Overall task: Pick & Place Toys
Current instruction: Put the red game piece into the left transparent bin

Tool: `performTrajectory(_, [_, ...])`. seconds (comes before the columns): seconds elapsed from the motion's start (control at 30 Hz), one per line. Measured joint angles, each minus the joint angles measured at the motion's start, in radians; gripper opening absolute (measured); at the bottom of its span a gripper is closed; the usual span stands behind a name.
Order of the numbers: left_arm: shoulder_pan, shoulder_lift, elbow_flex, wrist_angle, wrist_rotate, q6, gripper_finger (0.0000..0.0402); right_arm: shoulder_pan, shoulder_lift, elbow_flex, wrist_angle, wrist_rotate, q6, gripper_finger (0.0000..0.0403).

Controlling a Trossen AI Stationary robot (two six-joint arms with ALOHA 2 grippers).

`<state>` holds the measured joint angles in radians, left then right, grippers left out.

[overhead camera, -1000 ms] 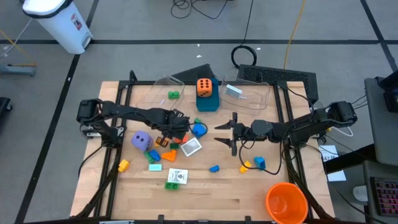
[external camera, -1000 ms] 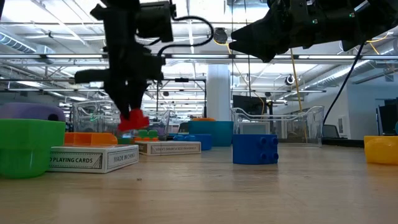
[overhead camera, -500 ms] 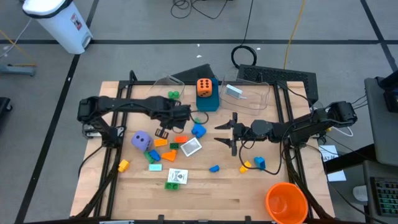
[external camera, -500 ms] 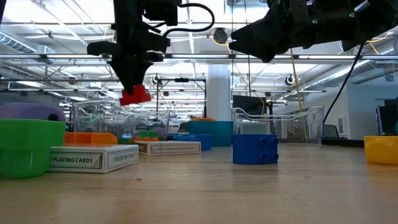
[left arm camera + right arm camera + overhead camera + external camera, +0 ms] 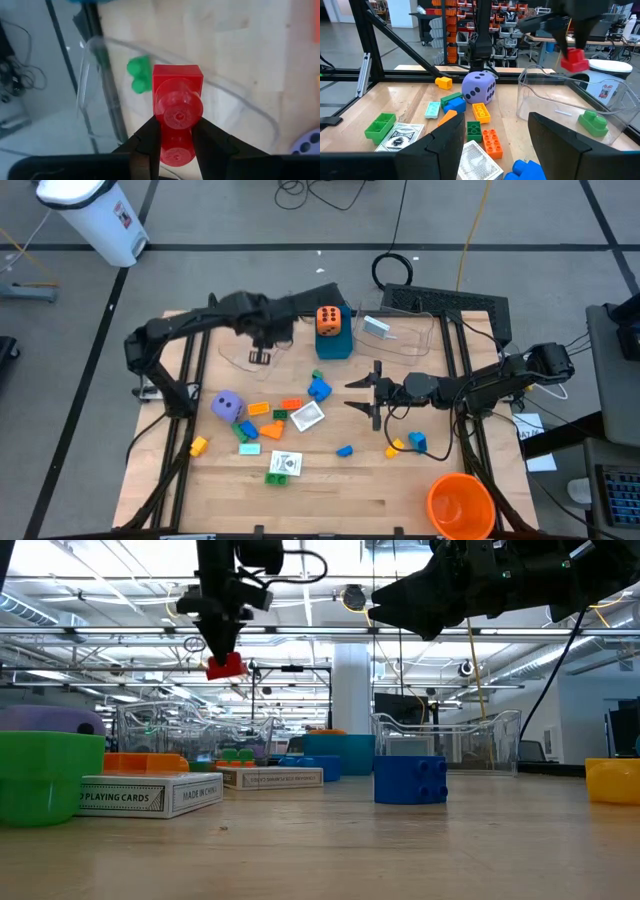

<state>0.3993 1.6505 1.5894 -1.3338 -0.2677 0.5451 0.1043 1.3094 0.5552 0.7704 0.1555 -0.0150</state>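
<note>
**Red brick carried over the clear tub**

The left hand point(image 5: 172, 145) pinches a red brick point(image 5: 177, 107) between its fingers, high above the clear tub point(image 5: 262, 330) near the tabletop's far edge, where one green brick point(image 5: 138, 74) already lies. The brick looks light, stiff and smooth-sided — likely to slip if gripped loosely; its flat side faces look like the surest hold. The right hand point(image 5: 374, 393) waits over the tabletop's middle, fingers parted and empty. Loose on the tabletop: one purple die point(image 5: 228, 406), one orange die point(image 5: 328, 319) on a blue box point(image 5: 334, 346), and two boxes of playing cards point(image 5: 284, 464) — the scattered bricks overlap too much to count surely.
</note>
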Motion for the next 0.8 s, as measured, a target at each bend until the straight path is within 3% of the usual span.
performTrajectory(0.4, [0.307,0.001,0.002,0.14,0.185,0.054,0.0097,0.0,0.0,0.0,0.003,0.0,0.004,0.0212])
performTrajectory(0.8, [0.366,0.145,0.003,0.175,0.181,0.082,0.0097,-0.01,0.0,0.0,-0.01,0.0,0.007,0.0212])
